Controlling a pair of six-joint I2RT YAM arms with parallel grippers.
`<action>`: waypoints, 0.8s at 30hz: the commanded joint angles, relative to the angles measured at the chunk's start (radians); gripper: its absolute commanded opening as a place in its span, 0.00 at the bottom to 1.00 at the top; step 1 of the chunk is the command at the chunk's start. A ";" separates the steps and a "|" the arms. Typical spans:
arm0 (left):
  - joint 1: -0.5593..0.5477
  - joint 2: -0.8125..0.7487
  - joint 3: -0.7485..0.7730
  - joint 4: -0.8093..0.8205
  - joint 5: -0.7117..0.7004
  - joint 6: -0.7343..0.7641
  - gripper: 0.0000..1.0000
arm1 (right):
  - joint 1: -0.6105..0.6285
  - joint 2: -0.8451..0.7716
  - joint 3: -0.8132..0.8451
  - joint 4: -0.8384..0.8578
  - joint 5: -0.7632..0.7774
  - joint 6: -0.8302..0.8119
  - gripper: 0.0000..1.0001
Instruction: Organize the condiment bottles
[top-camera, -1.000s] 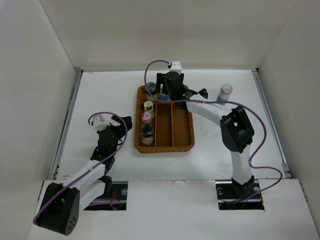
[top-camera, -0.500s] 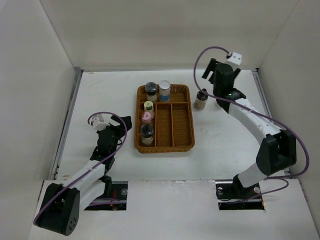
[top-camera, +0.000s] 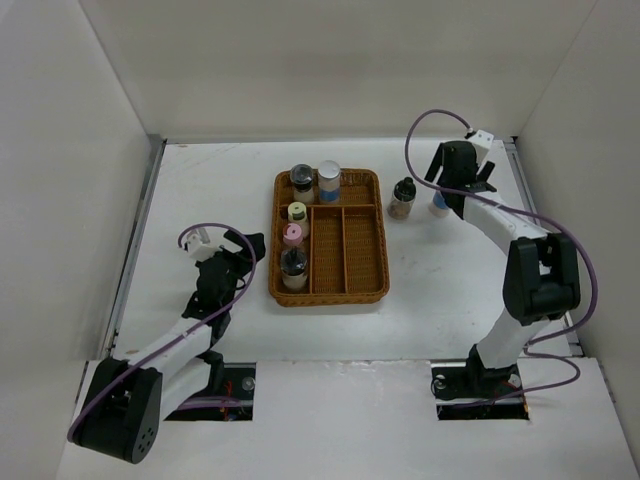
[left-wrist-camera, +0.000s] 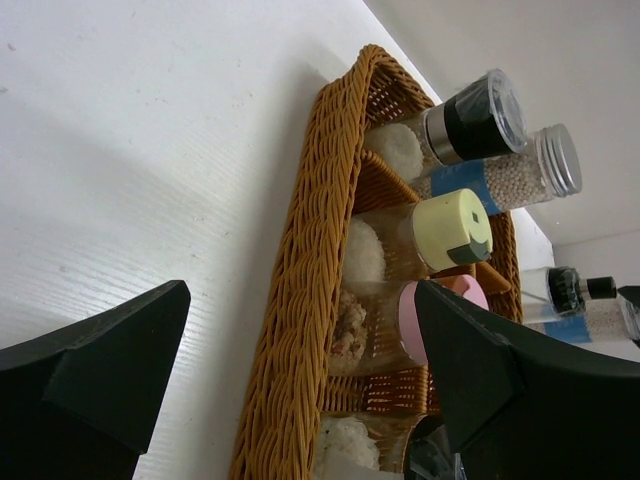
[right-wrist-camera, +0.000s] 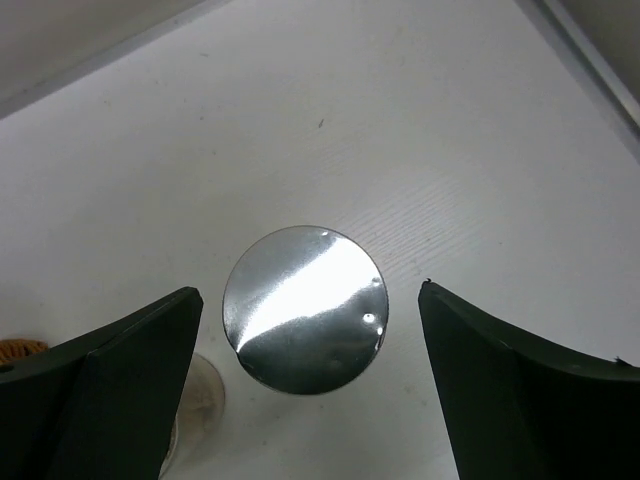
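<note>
Five condiment bottles stand in the brown wicker tray (top-camera: 362, 262): a black-capped one (top-camera: 301, 179) and a silver-capped, blue-labelled one (top-camera: 329, 181) at the back, then pale yellow (top-camera: 297, 212), pink (top-camera: 292, 236) and black (top-camera: 293, 264) caps down the left column. On the table right of the tray stands a black-capped bottle (top-camera: 402, 197). Beside it is a blue-labelled bottle (top-camera: 440, 207). My right gripper (right-wrist-camera: 305, 330) hangs open right over its shiny cap (right-wrist-camera: 305, 308), with a gap on both sides. My left gripper (left-wrist-camera: 300, 340) is open, above the table left of the tray (left-wrist-camera: 300, 290), holding nothing.
White walls close the table on the left, back and right, and a metal rail (top-camera: 540, 230) runs along the right edge. The tray's middle and right compartments (top-camera: 345, 250) hold nothing. In the right wrist view a clear bottle (right-wrist-camera: 195, 400) shows behind the left finger.
My right arm has left the back of the tray, where the silver-capped bottle now stands, and swung right over the bottle at the back right. The left arm has stayed put.
</note>
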 joint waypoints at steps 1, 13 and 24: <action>-0.004 0.014 0.001 0.065 0.011 -0.008 1.00 | -0.002 0.021 0.030 0.037 -0.053 0.005 0.95; -0.010 0.014 -0.002 0.071 0.001 -0.002 0.93 | 0.019 -0.119 -0.059 0.185 0.092 -0.066 0.57; -0.004 0.003 -0.008 0.067 -0.016 -0.005 0.95 | 0.221 -0.267 0.058 0.256 0.099 -0.165 0.56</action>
